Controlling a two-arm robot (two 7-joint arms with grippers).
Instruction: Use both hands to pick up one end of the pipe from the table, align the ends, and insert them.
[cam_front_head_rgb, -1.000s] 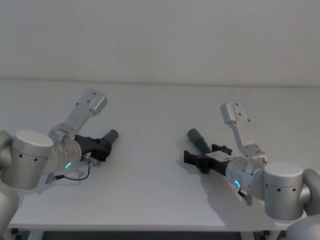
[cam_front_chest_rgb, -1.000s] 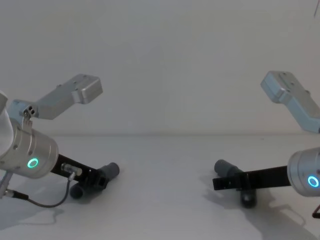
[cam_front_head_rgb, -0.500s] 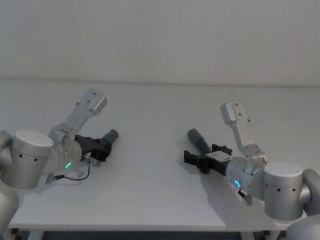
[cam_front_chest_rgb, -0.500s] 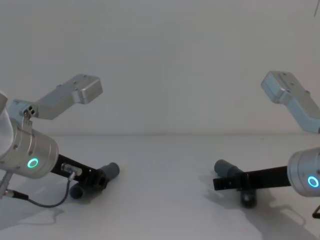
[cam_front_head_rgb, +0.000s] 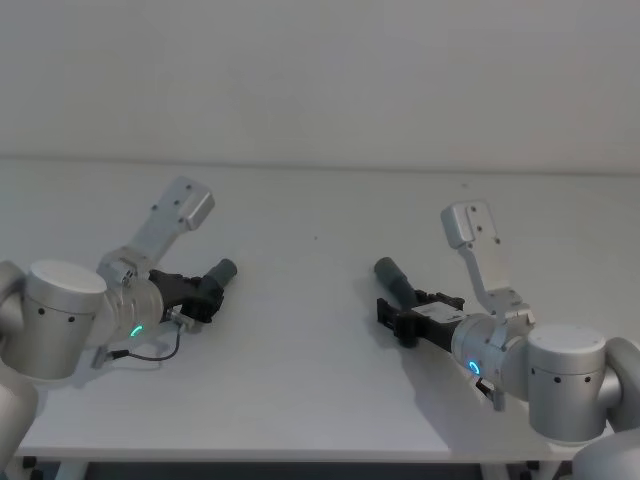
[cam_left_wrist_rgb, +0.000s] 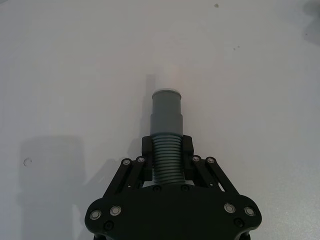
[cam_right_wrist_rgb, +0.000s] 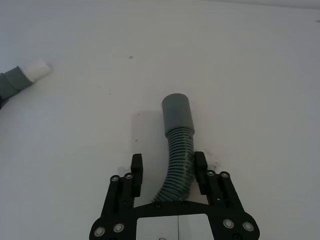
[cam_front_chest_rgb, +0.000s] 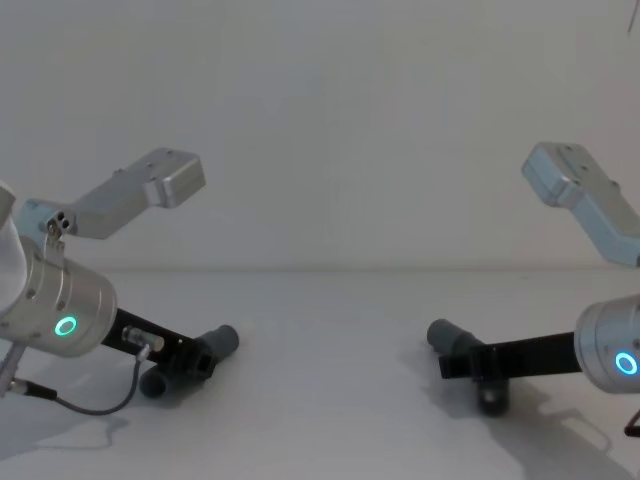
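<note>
We log: left hand (cam_left_wrist_rgb: 167, 145) gripping left pipe piece (cam_left_wrist_rgb: 166, 115) | right hand (cam_right_wrist_rgb: 169, 160) open astride right pipe piece (cam_right_wrist_rgb: 177, 112) on worktop (cam_right_wrist_rgb: 250, 75)

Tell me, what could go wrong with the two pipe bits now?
The right gripper straddles the bent right pipe piece off-centre, with one finger nearer. Closing might shove or roll it on the table instead of gripping it. The left gripper pinches the left pipe piece on its bendy-looking ribs, so its cuff could droop and miss the other one.
</note>
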